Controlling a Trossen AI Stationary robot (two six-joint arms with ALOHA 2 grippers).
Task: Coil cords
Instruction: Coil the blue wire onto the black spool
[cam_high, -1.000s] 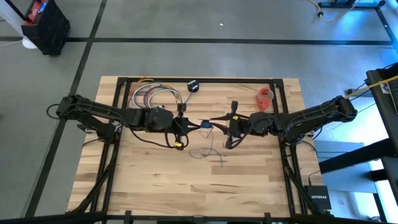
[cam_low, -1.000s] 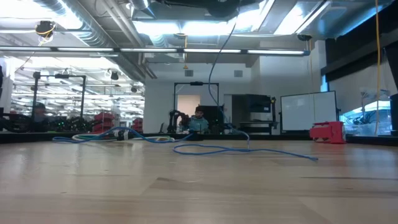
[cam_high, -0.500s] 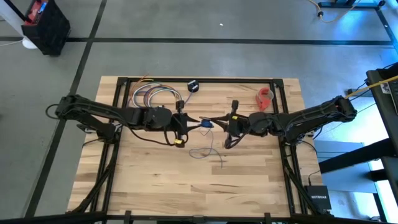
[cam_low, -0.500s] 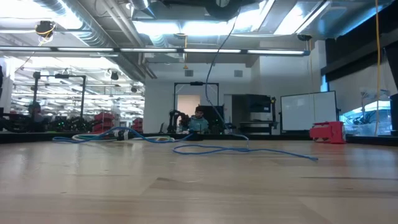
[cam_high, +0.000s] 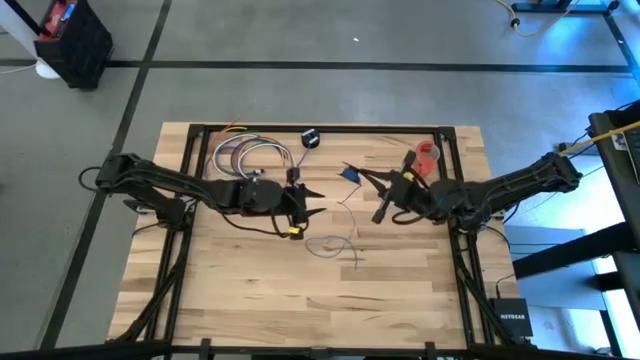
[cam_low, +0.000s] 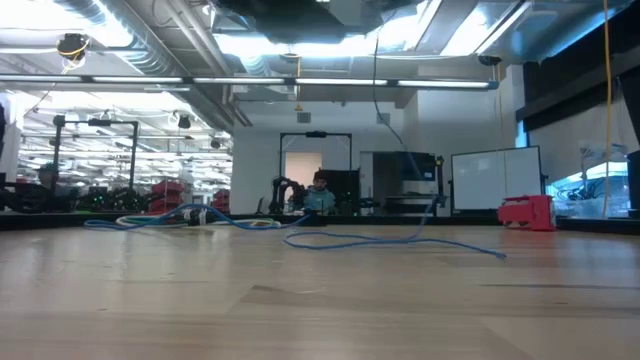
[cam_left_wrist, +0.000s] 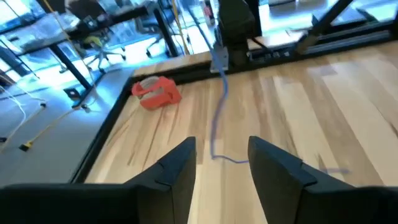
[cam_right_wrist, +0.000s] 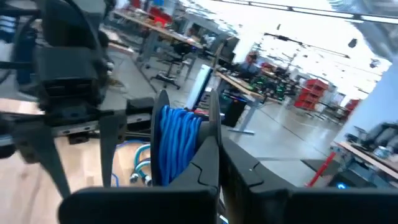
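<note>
Grey concrete floor (cam_high: 330, 95) with dark seam lines; exposed ceiling ducts (cam_low: 150, 30), bright strip lights; whiteboard (cam_low: 485, 180), doorway (cam_low: 315, 170), red shelving (cam_low: 180, 192) behind table.

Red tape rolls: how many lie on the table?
1. The red tape roll lies at the right side of the table, beside the right arm. None seems hidden.

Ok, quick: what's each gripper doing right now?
Left gripper: open, holding nothing.
Right gripper: shut on the blue cord bundle, lifted off the table.
</note>
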